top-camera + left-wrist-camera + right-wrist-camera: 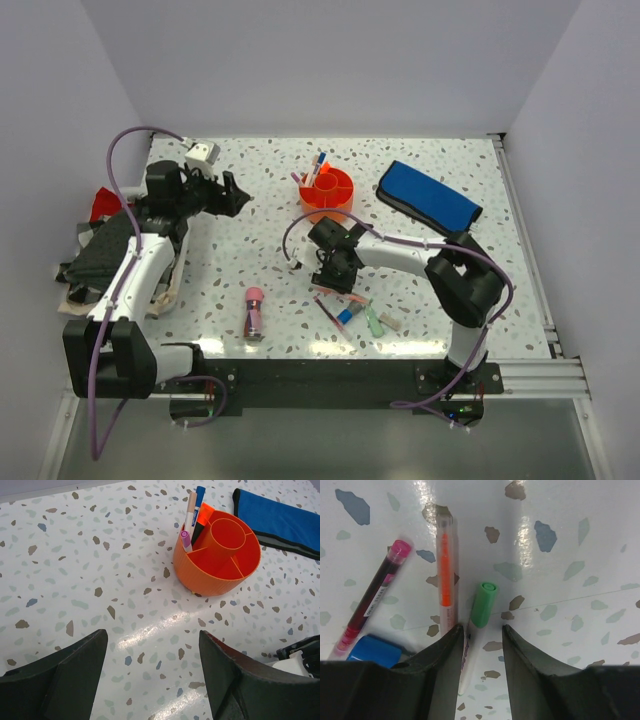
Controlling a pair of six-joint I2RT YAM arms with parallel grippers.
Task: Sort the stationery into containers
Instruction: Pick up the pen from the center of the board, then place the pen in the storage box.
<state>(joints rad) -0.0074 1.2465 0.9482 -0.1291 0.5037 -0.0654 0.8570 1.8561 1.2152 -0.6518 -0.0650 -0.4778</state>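
Speckled table (250, 200) as I view it: blue pouch (428, 195) far right, white box (202, 154) far left, crumpled cloths (95, 255) at left edge.

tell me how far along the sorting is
Done: a few pens stand in the caddy. In hand: the right gripper straddles the green marker, jaws not yet closed. Left: the orange pen, pink pen and glue tube lie on the table.
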